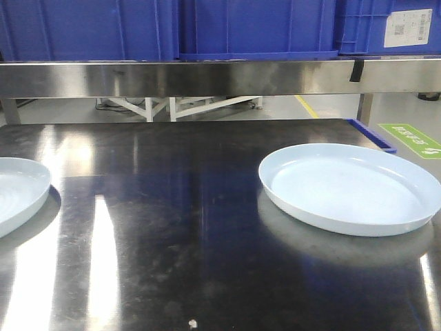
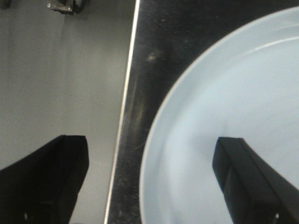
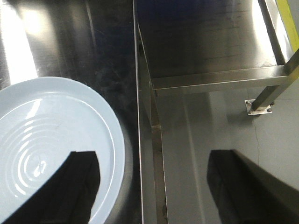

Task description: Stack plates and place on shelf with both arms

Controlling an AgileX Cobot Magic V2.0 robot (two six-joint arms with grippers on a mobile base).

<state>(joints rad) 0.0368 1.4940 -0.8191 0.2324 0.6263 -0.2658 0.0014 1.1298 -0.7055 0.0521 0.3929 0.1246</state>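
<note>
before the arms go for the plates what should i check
1. Plates apart and flat: ok. The left plate and right plate lie separate on the table.
2. Left tool open: ok, one finger over the left plate, one beyond its rim.
3. Right tool open: ok, set the same way across the right plate's rim.
4. Fingers clear of the rims: cannot tell.
5. Room on the shelf: cannot tell; blue crates fill the part in view.
</note>
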